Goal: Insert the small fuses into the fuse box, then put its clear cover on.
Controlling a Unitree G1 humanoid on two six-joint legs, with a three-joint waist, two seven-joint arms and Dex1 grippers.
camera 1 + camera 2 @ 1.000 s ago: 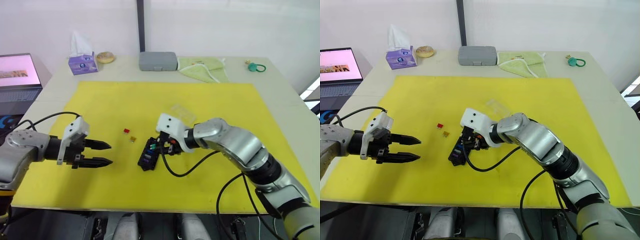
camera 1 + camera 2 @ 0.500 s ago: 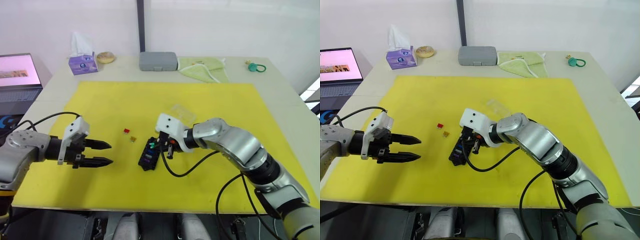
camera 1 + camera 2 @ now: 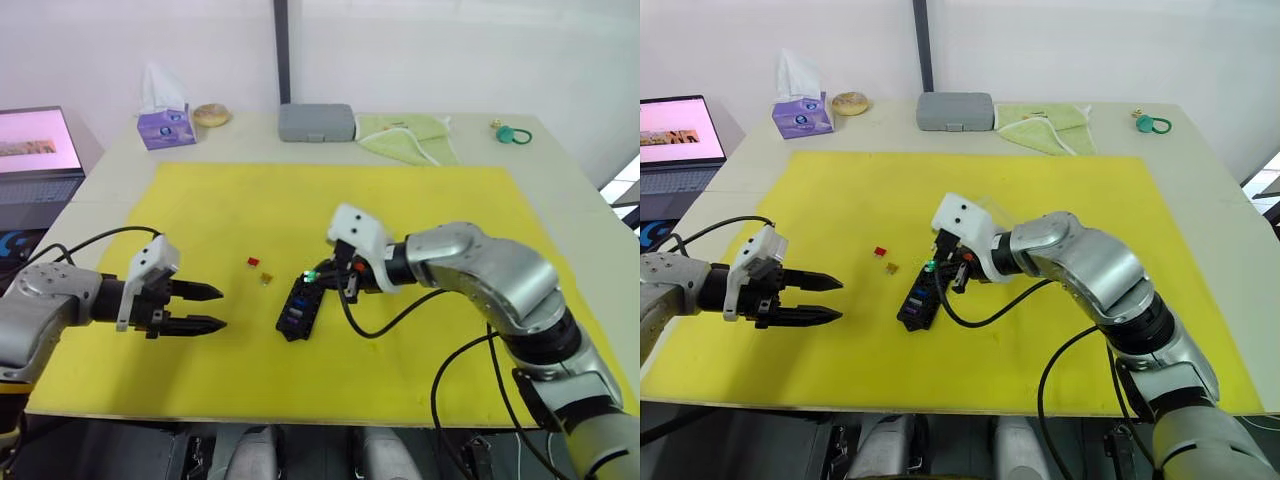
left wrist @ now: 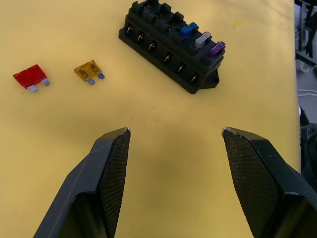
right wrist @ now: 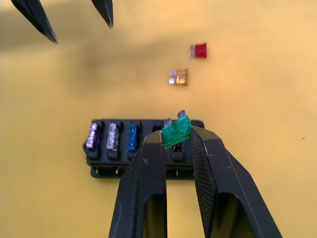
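Currently three fuses sit in the fuse box, my right gripper pinches the green fuse above it, left gripper wide, red fuse and orange fuse loose, cover pending.

The right hand is lifting away from the fuse box, where a second ago it was pressed down against the box's far end. It is now hanging above and just to the right of that end, pinching the green fuse between its fingertips, prongs pointing away from the wrist. The fuse is showing as a bright green speck over the box's far end, clear of the slots rather than down among them.
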